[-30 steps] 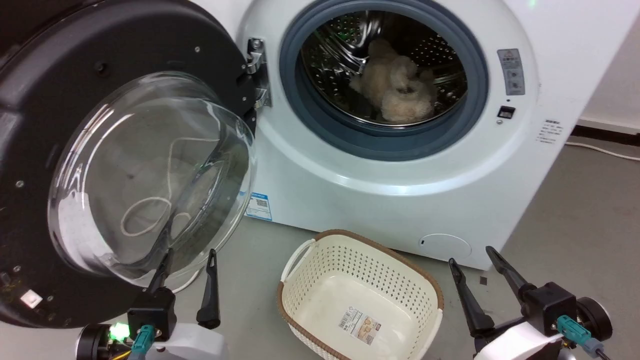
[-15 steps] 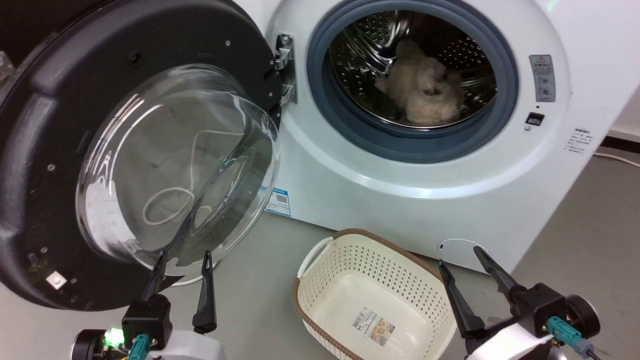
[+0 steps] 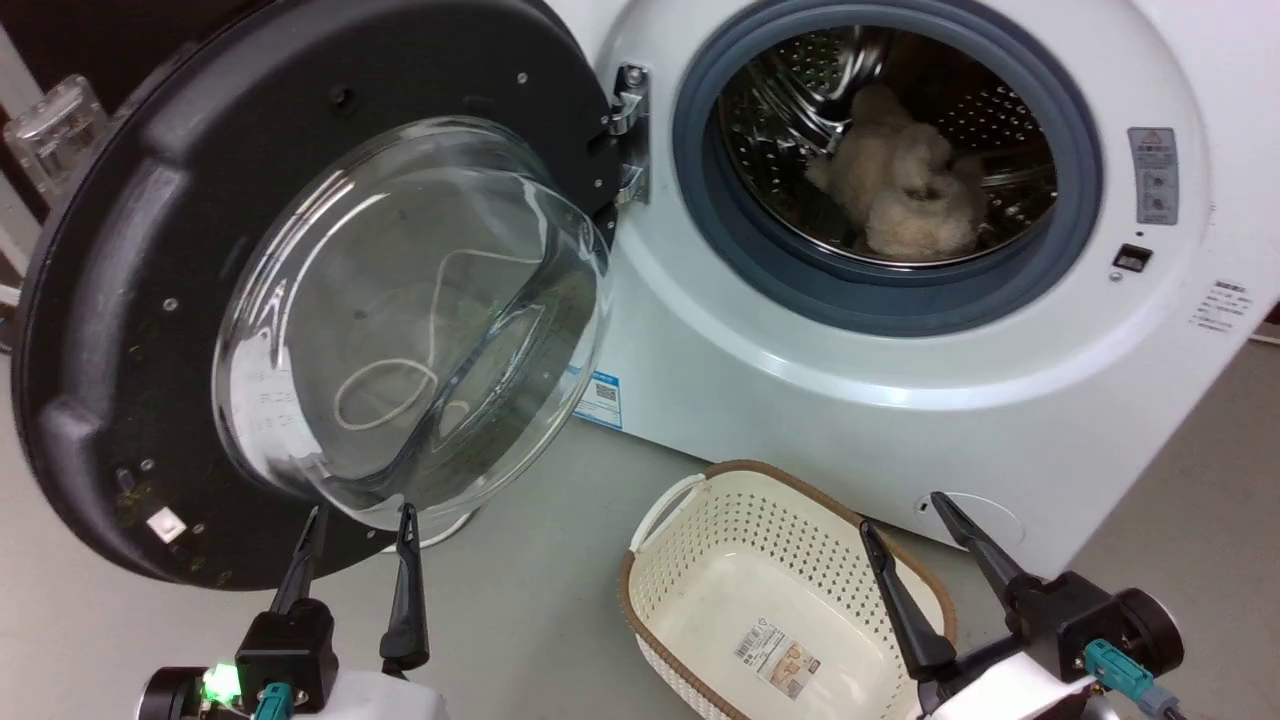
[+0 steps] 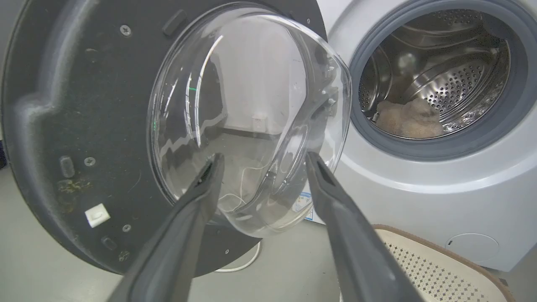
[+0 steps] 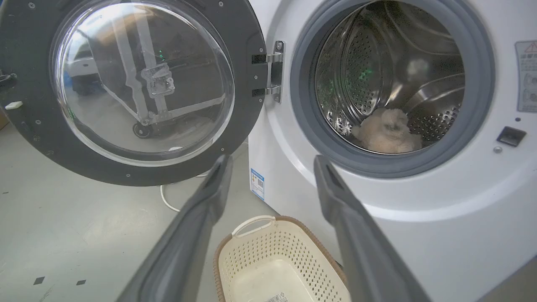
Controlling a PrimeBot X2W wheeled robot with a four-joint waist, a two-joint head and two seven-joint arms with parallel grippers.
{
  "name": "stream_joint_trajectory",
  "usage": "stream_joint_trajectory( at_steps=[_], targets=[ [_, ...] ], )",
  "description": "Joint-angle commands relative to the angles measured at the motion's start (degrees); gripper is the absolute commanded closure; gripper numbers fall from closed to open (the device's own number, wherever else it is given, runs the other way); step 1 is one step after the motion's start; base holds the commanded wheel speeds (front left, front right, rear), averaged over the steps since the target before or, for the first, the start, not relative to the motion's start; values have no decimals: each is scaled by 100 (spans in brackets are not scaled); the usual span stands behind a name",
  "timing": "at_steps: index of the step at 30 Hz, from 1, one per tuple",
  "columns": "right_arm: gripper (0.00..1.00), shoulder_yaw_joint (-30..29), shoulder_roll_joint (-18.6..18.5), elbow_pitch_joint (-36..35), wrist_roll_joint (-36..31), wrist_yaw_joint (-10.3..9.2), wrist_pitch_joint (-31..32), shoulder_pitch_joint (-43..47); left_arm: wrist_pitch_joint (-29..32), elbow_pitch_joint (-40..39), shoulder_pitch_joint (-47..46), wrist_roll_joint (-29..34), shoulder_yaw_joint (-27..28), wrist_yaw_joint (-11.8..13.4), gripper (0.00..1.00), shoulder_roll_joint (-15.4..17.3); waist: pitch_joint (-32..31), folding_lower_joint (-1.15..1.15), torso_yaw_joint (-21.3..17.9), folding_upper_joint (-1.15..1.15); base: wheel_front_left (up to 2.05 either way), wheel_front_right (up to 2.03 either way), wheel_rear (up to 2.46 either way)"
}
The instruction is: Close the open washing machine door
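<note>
The washing machine door point(image 3: 140, 300) is a round black disc with a bulging glass bowl point(image 3: 410, 320), swung wide open to the left on its metal hinge point(image 3: 630, 130). The white washing machine point(image 3: 900, 400) shows its steel drum with a fluffy beige item point(image 3: 900, 190) inside. My left gripper point(image 3: 360, 515) is open, fingertips just below the glass bowl point(image 4: 247, 121) and apart from it. My right gripper point(image 3: 905, 510) is open at the lower right, over the basket's right rim and in front of the washer's round hatch. The door point(image 5: 37, 126) also appears in the right wrist view.
A cream perforated laundry basket point(image 3: 690, 560) with a brown rim stands empty on the grey floor in front of the washer. A white cable point(image 5: 165, 201) lies on the floor under the door. A clear object point(image 3: 55, 130) sits at the far left behind the door.
The whole head view has shifted right, so the camera turned left. Both grippers keep their places at the bottom, still open; the left fingertips are still just below the glass bowl, apart from it.
</note>
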Motion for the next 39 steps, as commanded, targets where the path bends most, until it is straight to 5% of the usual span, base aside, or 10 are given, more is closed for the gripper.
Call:
stream_joint_trajectory(
  at_steps=[1, 18, 19, 20, 33, 39],
  targets=[
    [0, 41, -37, 32, 49, 4, -69, -78, -75, -26, 97, -30, -7, 38, 0, 12, 5, 0, 58, 0, 0, 0, 0],
    [0, 232, -100, 120, 130, 4, -272, -140, -279, -63, 189, -35, -44, 107, 0, 14, 18, 0, 475, 0, 0, 0, 0],
    [0, 239, -101, 125, 135, 4, -284, -138, -291, -59, 194, -42, -46, 106, 66, 13, 17, 0, 498, 0, 0, 0, 0],
    [0, 244, -100, 128, 140, 4, -296, -135, -303, -65, 196, -47, -49, 103, 100, 14, 16, 0, 522, 0, 0, 0, 0],
    [0, 166, -75, 119, 136, 5, -440, 57, -447, -594, -123, -389, 359, 56, 100, 48, 57, 0, 804, 0, 0, 0, 0],
    [0, 91, -65, 40, 64, 5, -512, 161, -491, -577, -966, -1254, 1051, -325, 100, 375, 169, 0, 917, 0, 0, 0, 0]
  ],
)
